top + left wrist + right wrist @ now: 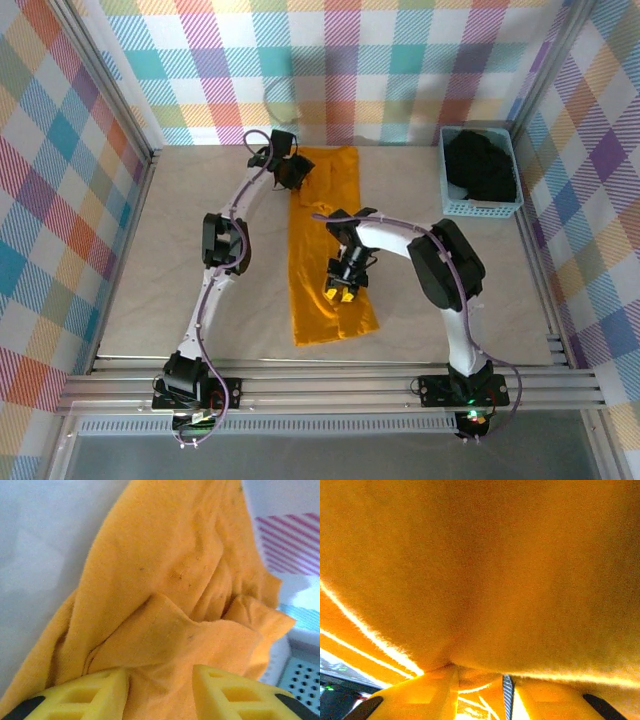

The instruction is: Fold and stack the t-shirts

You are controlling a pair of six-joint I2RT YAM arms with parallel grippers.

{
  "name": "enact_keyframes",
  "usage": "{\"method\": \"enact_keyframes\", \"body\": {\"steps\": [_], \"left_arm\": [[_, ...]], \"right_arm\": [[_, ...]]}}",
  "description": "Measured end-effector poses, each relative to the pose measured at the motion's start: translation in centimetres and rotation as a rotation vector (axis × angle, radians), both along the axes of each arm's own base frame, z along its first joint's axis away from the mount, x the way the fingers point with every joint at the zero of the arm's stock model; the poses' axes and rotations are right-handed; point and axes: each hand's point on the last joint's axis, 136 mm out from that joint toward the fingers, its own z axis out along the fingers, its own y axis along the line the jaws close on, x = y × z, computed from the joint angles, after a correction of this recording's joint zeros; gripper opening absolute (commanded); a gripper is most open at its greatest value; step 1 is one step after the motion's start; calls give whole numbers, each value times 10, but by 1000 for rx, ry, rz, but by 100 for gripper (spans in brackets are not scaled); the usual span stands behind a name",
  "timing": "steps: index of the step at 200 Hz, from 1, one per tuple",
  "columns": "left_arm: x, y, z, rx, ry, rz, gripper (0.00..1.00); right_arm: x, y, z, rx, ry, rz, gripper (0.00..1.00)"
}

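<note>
The orange-yellow t-shirt (305, 270) lies as a long strip down the frame's centre. The left gripper (160, 695) is part open at its top end, and the right gripper (480, 690) pinches cloth near the bottom. I judge the 2 should lift together and keep the strip taut, so the fold lands even.

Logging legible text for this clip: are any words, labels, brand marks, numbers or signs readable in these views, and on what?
No text can be read in any view.
The orange t-shirt is plain, with no print and no tag showing.
The black garment and the light blue basket show no lettering.
The checked walls carry only a pattern.
</note>
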Motion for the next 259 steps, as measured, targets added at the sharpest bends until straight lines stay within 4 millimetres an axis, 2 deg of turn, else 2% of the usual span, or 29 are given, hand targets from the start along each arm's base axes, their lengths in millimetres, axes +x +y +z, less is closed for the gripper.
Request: {"method": "enact_keyframes", "body": {"steps": [19,47,70,71,85,93,99,110,125,138,144,151,163,181,193,211,259], "left_arm": [[10,-4,3,-52,-41,-6,42],[15,1,8,-69,-64,-11,51],[10,11,19,-11,-63,-29,53],[9,11,20,-8,-64,-30,53],[-8,19,32,58,-29,-54,53],[-28,23,40,98,17,-76,52],[-45,26,54,121,32,-92,52],[-90,36,73,168,95,-126,52],[-166,48,101,220,136,-189,52],[-233,55,109,224,173,-247,53],[-268,57,105,222,205,-280,53],[-300,59,96,220,244,-316,53],[-356,56,70,205,339,-392,56],[-425,48,24,191,507,-494,58],[-464,41,3,193,602,-564,58],[-495,30,-5,194,657,-634,59],[-497,24,-7,177,655,-633,56]], "right_arm": [[10,8,1,36,-5,-33,35],[18,8,6,48,-32,-56,45],[26,2,28,68,-122,-45,48],[25,1,35,79,-137,-46,48],[23,-9,63,116,-214,-36,46],[19,-18,80,142,-259,-35,45],[15,-27,90,156,-288,-33,44],[6,-46,101,165,-326,-32,44],[-11,-71,98,147,-336,-13,43],[-27,-85,84,119,-297,18,44],[-35,-88,76,109,-272,38,44],[-45,-91,66,98,-231,64,44],[-56,-93,53,87,-180,100,45],[-65,-87,40,88,-132,155,46],[-68,-84,32,91,-102,174,46],[-72,-80,24,91,-63,188,46],[-77,-73,13,89,-14,197,45]]}}
